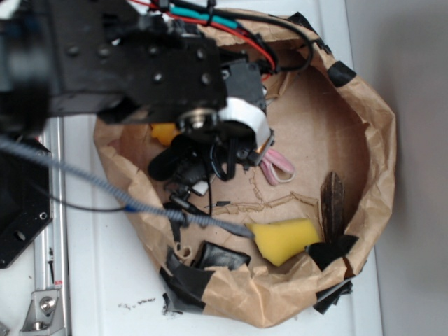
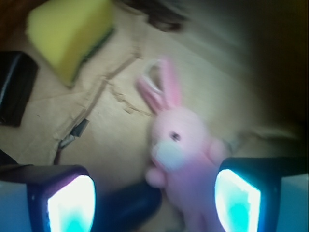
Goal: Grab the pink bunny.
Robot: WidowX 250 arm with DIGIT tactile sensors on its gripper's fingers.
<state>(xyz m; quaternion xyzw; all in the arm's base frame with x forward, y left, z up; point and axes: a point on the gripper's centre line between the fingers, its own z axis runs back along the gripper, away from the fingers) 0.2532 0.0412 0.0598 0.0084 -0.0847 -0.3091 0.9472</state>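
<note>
The gripper [image 2: 154, 195] has its jaws wide apart. The fluffy pink bunny [image 2: 186, 159] lies between them, nearer the 3 o'clock pad. Bare crinkly brown paper [image 2: 212, 82] spreads around it. A soft yellow sponge [image 2: 67, 31] sits at 11 o'clock.

White table [image 1: 105, 280] under a crumpled brown paper bin [image 1: 381, 147].

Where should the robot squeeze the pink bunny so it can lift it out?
Probably around the body of the pink bunny, just below the head, coming straight down from above. It lies flat on the paper bag floor, ears pointing away, and the body is its thickest part. The gripper is open, but the bunny sits close to one of its fingers, so shifting that way first should help.
</note>
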